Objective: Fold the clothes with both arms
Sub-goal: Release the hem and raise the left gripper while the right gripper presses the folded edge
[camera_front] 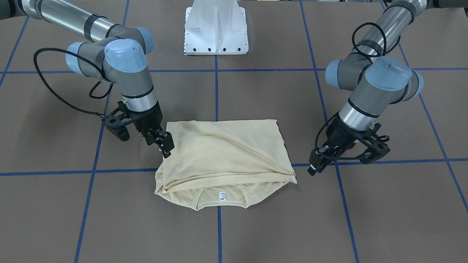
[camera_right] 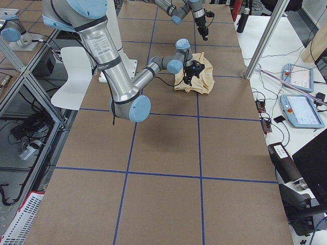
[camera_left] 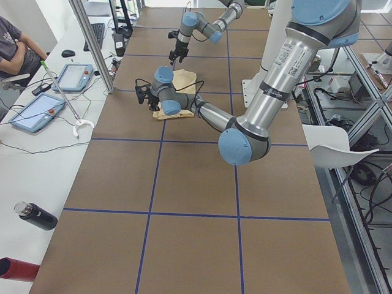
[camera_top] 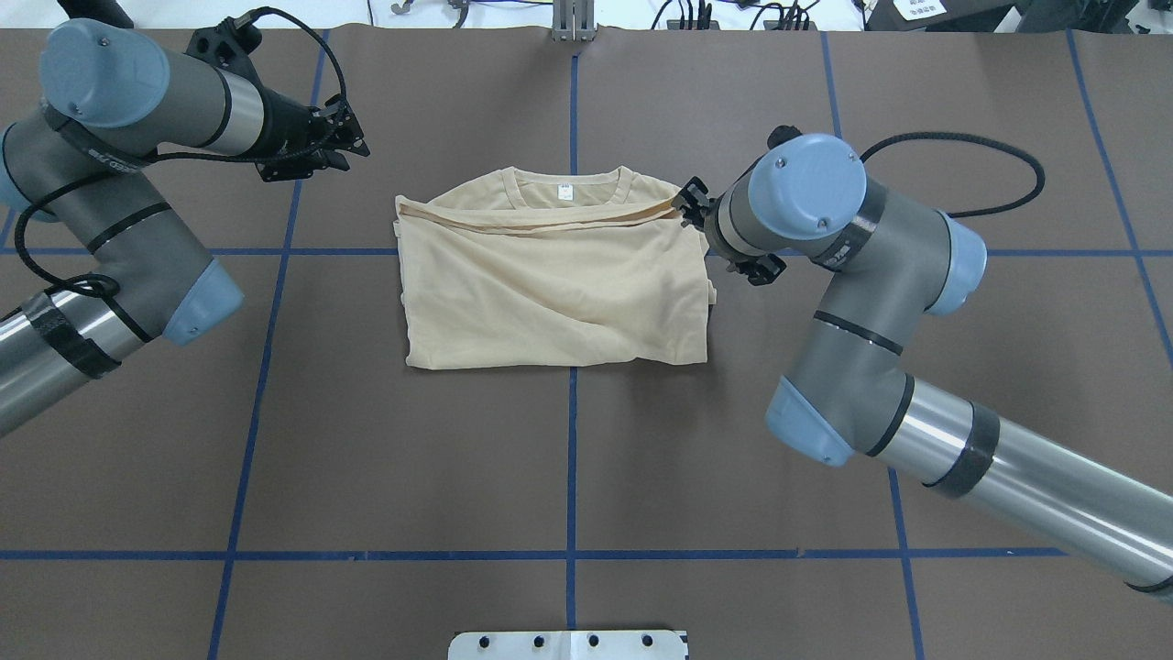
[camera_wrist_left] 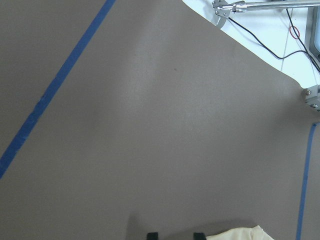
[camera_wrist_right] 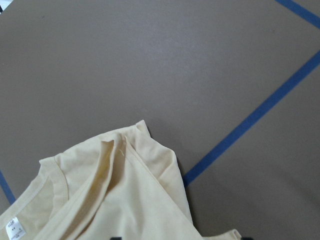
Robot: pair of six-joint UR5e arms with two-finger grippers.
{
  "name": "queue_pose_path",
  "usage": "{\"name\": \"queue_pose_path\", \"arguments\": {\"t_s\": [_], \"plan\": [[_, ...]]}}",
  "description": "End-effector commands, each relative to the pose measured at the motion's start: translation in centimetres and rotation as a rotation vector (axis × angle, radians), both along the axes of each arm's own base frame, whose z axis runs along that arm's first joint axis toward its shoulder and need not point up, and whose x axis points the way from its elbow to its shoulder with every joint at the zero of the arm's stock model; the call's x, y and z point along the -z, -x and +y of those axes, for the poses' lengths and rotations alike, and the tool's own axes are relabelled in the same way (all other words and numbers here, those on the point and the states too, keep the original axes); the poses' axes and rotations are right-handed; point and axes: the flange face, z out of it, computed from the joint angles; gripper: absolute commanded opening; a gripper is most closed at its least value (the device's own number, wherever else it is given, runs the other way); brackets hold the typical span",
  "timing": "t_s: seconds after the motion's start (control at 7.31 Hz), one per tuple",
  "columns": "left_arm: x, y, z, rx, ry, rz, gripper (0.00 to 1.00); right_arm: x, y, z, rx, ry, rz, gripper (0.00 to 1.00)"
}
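Shirt (camera_front: 226,149) collar (camera_front: 219,202) away from white base (camera_front: 215,33), length crosswise, left end effector (camera_front: 313,167) seemingly parted, right end effector (camera_front: 166,148) open

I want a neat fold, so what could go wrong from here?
1. The right gripper is at the shirt edge. It is open and not gripping, and a poor grip could drag the top layer.
2. The left gripper is off the shirt, so a one-sided pull may skew it.
3. Diagonal wrinkles could get pressed in.
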Motion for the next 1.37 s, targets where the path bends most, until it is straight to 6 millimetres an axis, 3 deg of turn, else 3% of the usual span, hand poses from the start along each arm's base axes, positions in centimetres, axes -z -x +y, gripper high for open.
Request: {"name": "queue_pose_path", "arguments": {"t_s": [0.0, 0.14, 0.27, 0.41, 0.82, 0.96, 1.23], "plan": [[1.4, 0.4, 1.2, -0.031, -0.040, 0.023, 0.40, -1.2, 1.2, 2.4, -0.029, 0.027, -0.001, 0.84], [2.7, 1.7, 2.6, -0.067, -0.158, 0.003, 0.40, -1.1, 0.9, 2.5, -0.031, 0.023, -0.004, 0.85], [2.5, 2.7, 3.9, -0.108, -0.255, -0.028, 0.40, -1.6, 0.2, 2.8, -0.042, 0.015, 0.003, 0.85], [2.2, 3.0, 3.4, -0.110, -0.285, -0.054, 0.43, -1.6, -0.9, 3.7, -0.041, 0.008, -0.006, 0.85], [0.5, 3.5, 2.1, -0.057, -0.270, -0.101, 0.43, -1.7, 3.0, 8.0, -0.001, 0.024, -0.013, 0.91], [0.7, 3.6, 2.3, -0.052, -0.272, -0.097, 0.43, -3.3, 4.2, 10.0, -0.006, 0.018, 0.021, 0.90], [0.5, 3.6, 2.4, -0.057, -0.276, -0.099, 0.43, -4.0, 4.6, 10.7, -0.004, 0.016, 0.034, 0.84]]}}
